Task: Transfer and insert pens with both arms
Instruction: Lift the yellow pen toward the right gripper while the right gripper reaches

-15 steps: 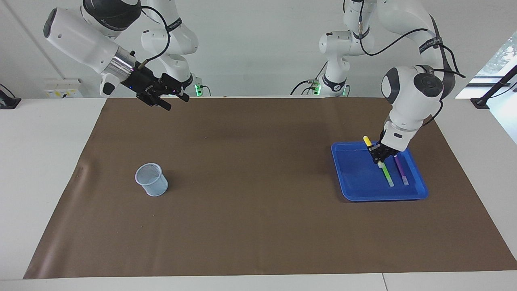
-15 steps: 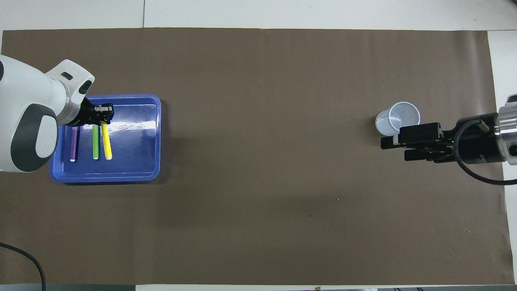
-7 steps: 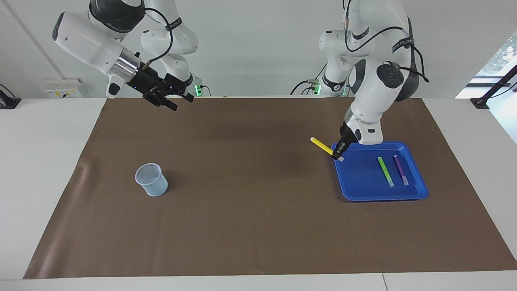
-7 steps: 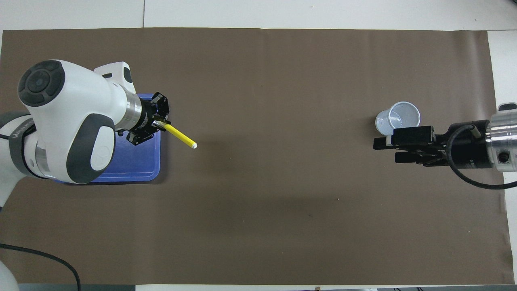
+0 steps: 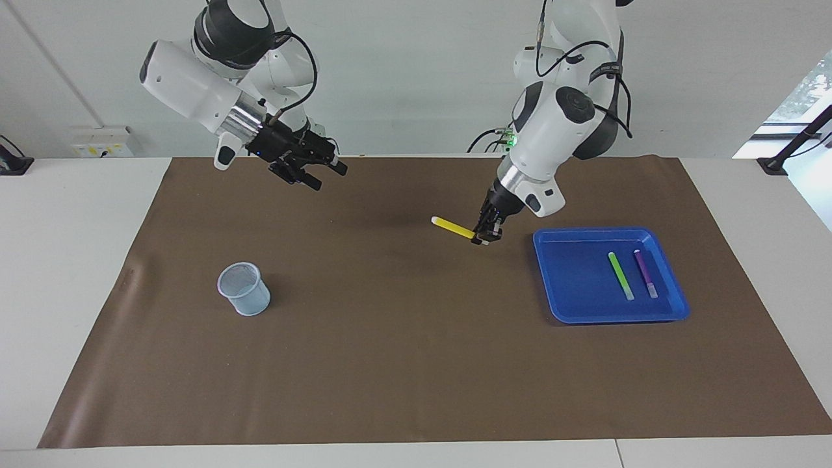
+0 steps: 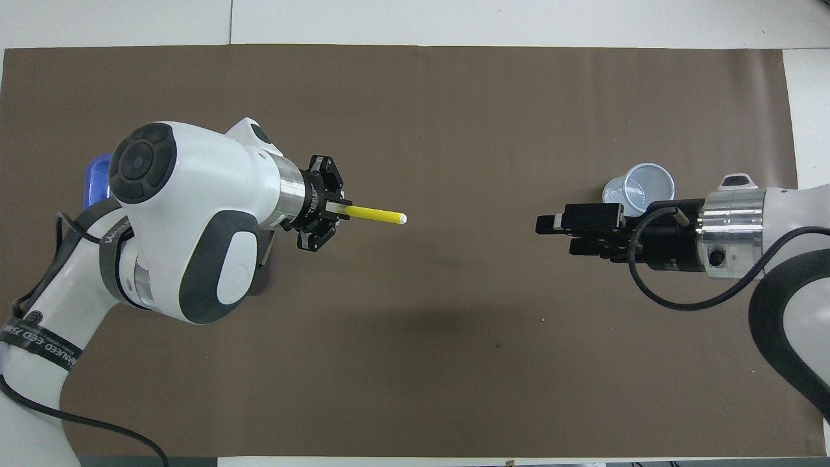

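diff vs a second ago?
The left claw, shut on the yellow pen, lifted it out of the blue tray and carried it over the mat toward the table's middle. The open right claw swung in toward it. Green pen, purple pen and mesh cup stayed put.

Brown mat [image 5: 403,364] spread over white table [image 5: 65,273]. Blue tray [image 5: 578,292] toward left arm's end. Pale mesh cup [image 5: 244,289] upright toward right arm's end.
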You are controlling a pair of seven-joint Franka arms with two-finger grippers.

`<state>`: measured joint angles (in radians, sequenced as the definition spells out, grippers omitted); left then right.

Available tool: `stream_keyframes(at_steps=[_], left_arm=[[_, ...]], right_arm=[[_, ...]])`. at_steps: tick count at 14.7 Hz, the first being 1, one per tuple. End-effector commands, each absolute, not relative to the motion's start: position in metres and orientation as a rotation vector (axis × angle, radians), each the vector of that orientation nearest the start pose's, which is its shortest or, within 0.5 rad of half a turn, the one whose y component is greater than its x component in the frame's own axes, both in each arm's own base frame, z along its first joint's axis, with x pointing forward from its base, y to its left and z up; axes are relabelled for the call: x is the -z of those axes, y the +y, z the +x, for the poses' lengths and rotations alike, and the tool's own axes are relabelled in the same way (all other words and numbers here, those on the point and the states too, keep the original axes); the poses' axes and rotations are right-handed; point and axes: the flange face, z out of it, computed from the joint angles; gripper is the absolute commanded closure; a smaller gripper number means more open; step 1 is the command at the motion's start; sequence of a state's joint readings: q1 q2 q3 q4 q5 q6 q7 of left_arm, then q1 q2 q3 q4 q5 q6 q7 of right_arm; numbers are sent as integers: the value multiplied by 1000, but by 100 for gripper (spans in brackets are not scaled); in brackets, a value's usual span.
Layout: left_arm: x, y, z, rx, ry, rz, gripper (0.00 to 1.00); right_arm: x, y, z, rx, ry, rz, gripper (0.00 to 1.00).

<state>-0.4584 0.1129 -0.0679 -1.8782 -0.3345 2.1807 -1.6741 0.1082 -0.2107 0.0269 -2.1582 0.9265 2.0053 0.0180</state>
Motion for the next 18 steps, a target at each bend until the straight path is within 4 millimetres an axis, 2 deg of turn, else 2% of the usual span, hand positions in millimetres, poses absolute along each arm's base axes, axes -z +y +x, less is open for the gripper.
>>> stream_keyframes(at_steps=[1, 2, 3, 5, 7, 8, 9, 10, 13, 14, 15, 18], left_arm=[[-485, -344, 515, -360, -2222, -2653, 100], [-487, -351, 511, -364, -2247, -2640, 100], [-488, -359, 506, -376, -2251, -2640, 100], [-491, -370, 499, -416, -2273, -2637, 100], [-494, -391, 487, -438, -2293, -2654, 100], [-495, -398, 482, -438, -2305, -2659, 100], [-496, -400, 481, -438, -2316, -2656, 100], [-497, -403, 480, -440, -2319, -2658, 100], [-497, -409, 474, -446, -2304, -2666, 100], [-497, -409, 474, -446, -2303, -2668, 100], [-497, -409, 474, -446, -2304, -2667, 100], [-496, -409, 474, -445, -2303, -2668, 100]], right_arm=[[-480, 120, 495, -11, 303, -2176, 0], [-474, 125, 497, -18, 312, -2168, 0], [-469, 138, 498, -19, 301, -2178, 0], [-464, 144, 499, -28, 325, -2165, 0], [-469, 147, 502, -59, 383, -2132, 0], [-472, 156, 503, -65, 384, -2127, 0], [-471, 167, 502, -66, 373, -2134, 2], [-472, 167, 504, -42, 386, -2138, 5], [-472, 178, 502, -53, 408, -2140, 5], [-472, 178, 502, -52, 407, -2140, 9], [-472, 178, 504, -52, 407, -2140, 16], [-476, 179, 506, -46, 402, -2137, 46]])
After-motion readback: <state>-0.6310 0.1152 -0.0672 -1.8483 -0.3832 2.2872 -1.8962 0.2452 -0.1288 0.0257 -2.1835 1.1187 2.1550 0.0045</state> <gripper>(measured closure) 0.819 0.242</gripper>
